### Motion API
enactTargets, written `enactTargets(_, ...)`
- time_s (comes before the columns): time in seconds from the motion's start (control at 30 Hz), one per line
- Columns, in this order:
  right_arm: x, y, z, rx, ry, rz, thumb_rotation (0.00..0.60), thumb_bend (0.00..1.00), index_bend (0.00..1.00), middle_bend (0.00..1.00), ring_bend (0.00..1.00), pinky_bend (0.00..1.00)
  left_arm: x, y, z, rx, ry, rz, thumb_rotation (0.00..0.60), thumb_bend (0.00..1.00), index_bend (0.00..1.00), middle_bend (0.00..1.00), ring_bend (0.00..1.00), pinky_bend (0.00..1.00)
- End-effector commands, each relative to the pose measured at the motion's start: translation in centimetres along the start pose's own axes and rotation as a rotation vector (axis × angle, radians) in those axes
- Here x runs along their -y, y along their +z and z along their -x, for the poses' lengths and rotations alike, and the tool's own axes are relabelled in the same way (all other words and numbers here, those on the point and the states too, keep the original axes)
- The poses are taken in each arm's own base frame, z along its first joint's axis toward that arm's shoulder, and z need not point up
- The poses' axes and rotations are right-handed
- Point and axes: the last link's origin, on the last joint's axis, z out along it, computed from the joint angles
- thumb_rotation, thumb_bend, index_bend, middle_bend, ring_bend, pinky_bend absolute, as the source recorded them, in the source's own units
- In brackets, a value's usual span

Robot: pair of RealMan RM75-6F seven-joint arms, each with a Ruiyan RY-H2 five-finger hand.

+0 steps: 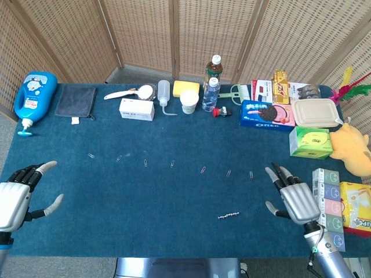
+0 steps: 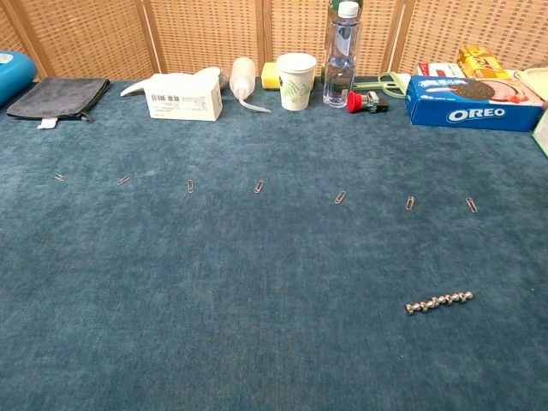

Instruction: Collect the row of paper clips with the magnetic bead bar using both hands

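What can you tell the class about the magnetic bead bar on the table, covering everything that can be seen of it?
The magnetic bead bar is a short chain of small shiny silver beads, metallic in look, joined in a slightly uneven line. It lies flat on the blue cloth table, nearer the front edge than the row of paper clips, toward the right side and tilted a little. Nothing touches it but the cloth. The right robot hand is off to its right, apart from it.
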Motion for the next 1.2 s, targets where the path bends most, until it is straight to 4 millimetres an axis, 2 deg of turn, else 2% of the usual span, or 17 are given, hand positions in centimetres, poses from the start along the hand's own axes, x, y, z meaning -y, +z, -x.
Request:
enactTargets(0.03, 1.6, -0.2, 0.5, 0.05, -0.006, -0.056, 0.422, 0.35, 0.0, 0.2, 0.34, 0.54, -0.1, 0.2, -0.2, -0.002, -0.001, 0.006, 0.304, 0.51, 0.18, 0.26, 0.25, 0.27)
enactTargets(0.17, 3.0, 0.2, 0.7, 0.071, 0.002, -0.107, 0.422, 0.35, 0.04, 0.28, 0.43, 0.57, -0.2, 0.3, -0.3, -0.005, 0.0, 0.011, 0.304, 0.5, 0.18, 0.26, 0.25, 0.27)
enactTargets(0.27, 3.6, 0.6, 0.8, 0.082, -0.009, -0.137, 0.418, 0.35, 0.12, 0.34, 0.5, 0.61, -0.2, 0.4, -0.3, -0.009, -0.001, 0.013, 0.303, 0.5, 0.19, 0.26, 0.25, 0.27)
enactTargets(0.37, 4.3, 0.9, 1.0, 0.095, -0.009, -0.162, 0.417, 0.36, 0.2, 0.42, 0.56, 0.67, -0.2, 0.5, -0.4, -0.01, -0.001, 0.014, 0.302, 0.5, 0.19, 0.26, 0.25, 0.27)
enactTargets(0.53, 5.4, 1.4, 1.4, 0.136, -0.017, -0.215, 0.417, 0.36, 0.37, 0.62, 0.73, 0.83, -0.2, 0.5, -0.4, -0.014, -0.004, 0.019, 0.304, 0.5, 0.19, 0.26, 0.25, 0.27)
enactTargets(0.63, 6.0, 1.6, 1.6, 0.151, -0.023, -0.243, 0.417, 0.36, 0.45, 0.72, 0.81, 0.9, -0.1, 0.5, -0.4, -0.016, -0.004, 0.018, 0.303, 0.5, 0.19, 0.26, 0.25, 0.27)
enactTargets(0.8, 6.7, 2.0, 1.8, 0.157, -0.029, -0.257, 0.418, 0.36, 0.5, 0.79, 0.87, 0.92, -0.1, 0.7, -0.5, -0.016, -0.004, 0.023, 0.304, 0.5, 0.19, 0.26, 0.25, 0.27)
enactTargets(1.0, 7.3, 2.8, 2.2, 0.163, -0.058, -0.264, 0.417, 0.39, 0.53, 0.81, 0.89, 0.94, -0.1, 0.9, -0.5, -0.019, -0.004, 0.028, 0.302, 0.5, 0.19, 0.26, 0.25, 0.27)
enactTargets(1.2, 7.7, 3.5, 3.0, 0.171, -0.092, -0.273, 0.418, 0.4, 0.49, 0.8, 0.88, 0.94, -0.1, 0.9, -0.4, -0.013, -0.004, 0.027, 0.3, 0.5, 0.18, 0.26, 0.25, 0.27)
